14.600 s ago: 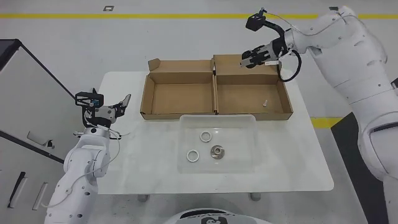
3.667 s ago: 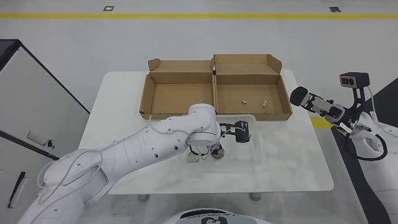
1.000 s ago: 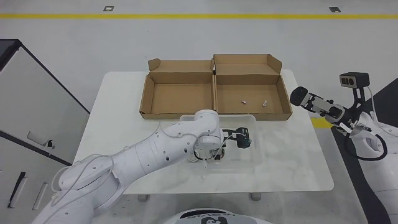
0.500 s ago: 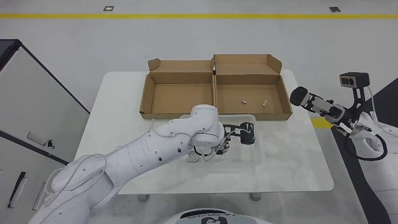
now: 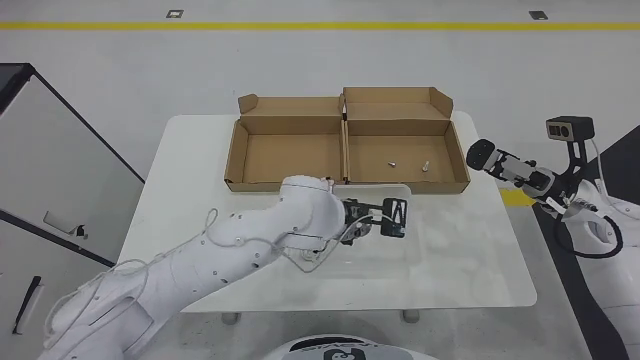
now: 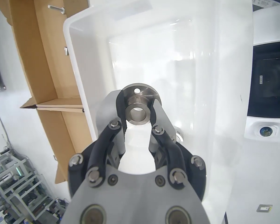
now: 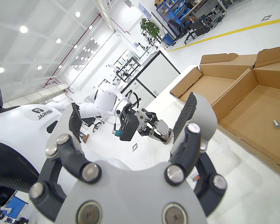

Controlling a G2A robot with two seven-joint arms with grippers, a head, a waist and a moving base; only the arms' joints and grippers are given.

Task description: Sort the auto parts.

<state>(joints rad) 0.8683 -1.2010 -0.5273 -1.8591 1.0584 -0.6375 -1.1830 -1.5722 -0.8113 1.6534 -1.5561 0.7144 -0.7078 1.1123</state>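
Clamping a steel flanged bushing (image 6: pixel 138 114), hollow bore, left fingers (image 6: pixel 120 108) round it, right fingers (image 7: pixel 187 113) wide.

On the surface (image 5: pixel 470 250) the left box (image 5: pixel 285 155) and the right box (image 5: pixel 400 145) stand side by side at the back. Two bolts (image 5: pixel 427 167) lie in the right box. The tray (image 6: pixel 67 31) lies just before the boxes. Above the tray, the left claw (image 6: pixel 137 102) holds a flanged part (image 6: pixel 138 115).
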